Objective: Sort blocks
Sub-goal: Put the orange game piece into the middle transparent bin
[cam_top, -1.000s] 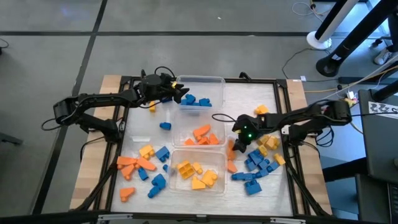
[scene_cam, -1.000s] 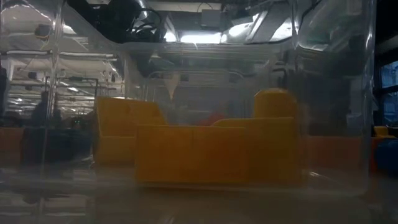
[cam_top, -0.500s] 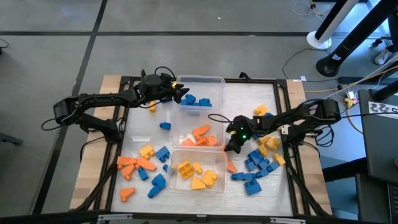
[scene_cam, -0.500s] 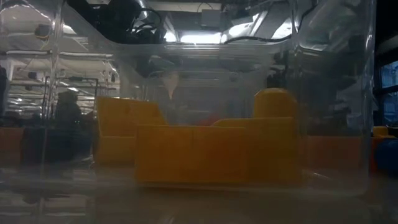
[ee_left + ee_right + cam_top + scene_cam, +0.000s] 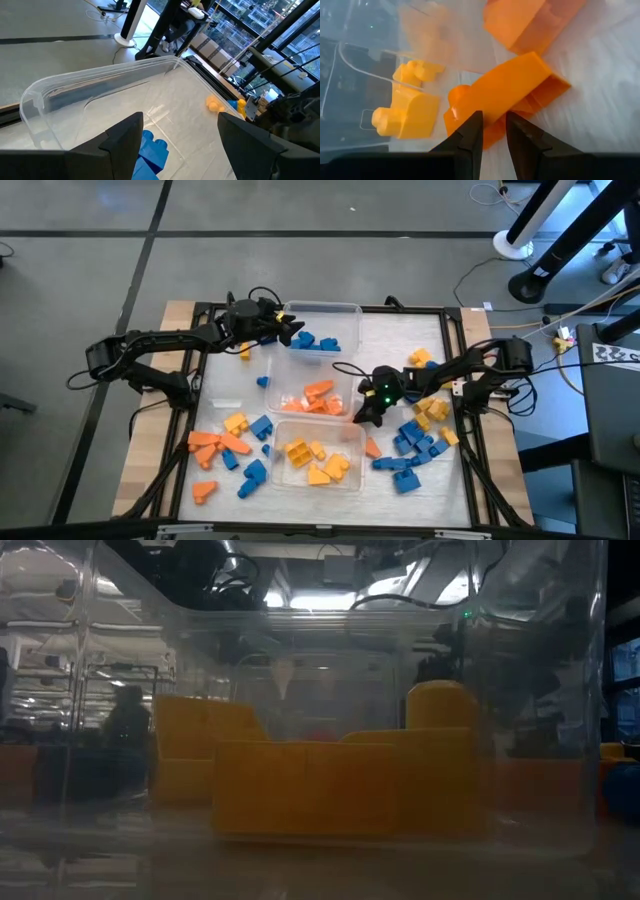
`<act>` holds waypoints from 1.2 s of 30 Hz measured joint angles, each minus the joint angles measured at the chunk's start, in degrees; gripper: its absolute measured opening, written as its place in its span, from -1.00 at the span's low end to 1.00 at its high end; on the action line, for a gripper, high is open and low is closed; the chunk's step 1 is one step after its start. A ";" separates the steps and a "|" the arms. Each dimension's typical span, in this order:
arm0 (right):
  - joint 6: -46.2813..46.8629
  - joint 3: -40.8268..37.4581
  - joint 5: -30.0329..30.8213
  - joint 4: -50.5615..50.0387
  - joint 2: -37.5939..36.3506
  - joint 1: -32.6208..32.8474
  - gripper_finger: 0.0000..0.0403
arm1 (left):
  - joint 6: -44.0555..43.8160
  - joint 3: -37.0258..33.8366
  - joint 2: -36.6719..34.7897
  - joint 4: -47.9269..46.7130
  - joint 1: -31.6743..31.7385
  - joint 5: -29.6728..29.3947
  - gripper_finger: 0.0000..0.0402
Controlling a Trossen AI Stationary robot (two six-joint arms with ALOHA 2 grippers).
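In the high view the right gripper (image 5: 366,412) has moved left from the block pile at the right to the right edge of the middle tub (image 5: 300,366), so I judge an orange piece is about to be dropped there; the left gripper (image 5: 292,333) still hovers spread wide over the upper tub (image 5: 345,310). The low view shows mostly yellow blocks (image 5: 345,785) behind a clear wall. In the right wrist view the fingers (image 5: 470,131) are nearly together, pinching an orange block (image 5: 502,97), a smooth wedge with one stud.
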 joint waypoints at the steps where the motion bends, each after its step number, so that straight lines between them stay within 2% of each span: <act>1: -0.35 0.00 0.00 0.19 0.05 0.00 -0.58 | 0.00 -0.02 0.00 0.00 0.00 -0.02 0.23; 6: -0.66 0.00 0.11 0.19 0.05 0.00 -0.61 | 0.00 0.00 0.00 0.00 -0.01 0.00 0.23; 15: -2.01 -0.04 -0.02 0.51 0.05 0.00 -0.98 | 0.00 -0.01 0.00 0.00 -0.01 0.00 0.23; 19: -4.55 -0.04 0.07 0.49 0.07 0.00 -0.96 | 0.00 0.00 0.00 0.00 -0.02 0.00 0.23; 30: -4.37 -0.04 -0.21 0.18 0.07 0.00 -0.93 | 0.00 -0.02 0.00 0.00 -0.02 0.00 0.23; 36: -3.00 -0.02 -0.67 0.01 0.03 -0.02 -0.77 | 0.00 -0.01 0.00 0.00 -0.02 0.00 0.23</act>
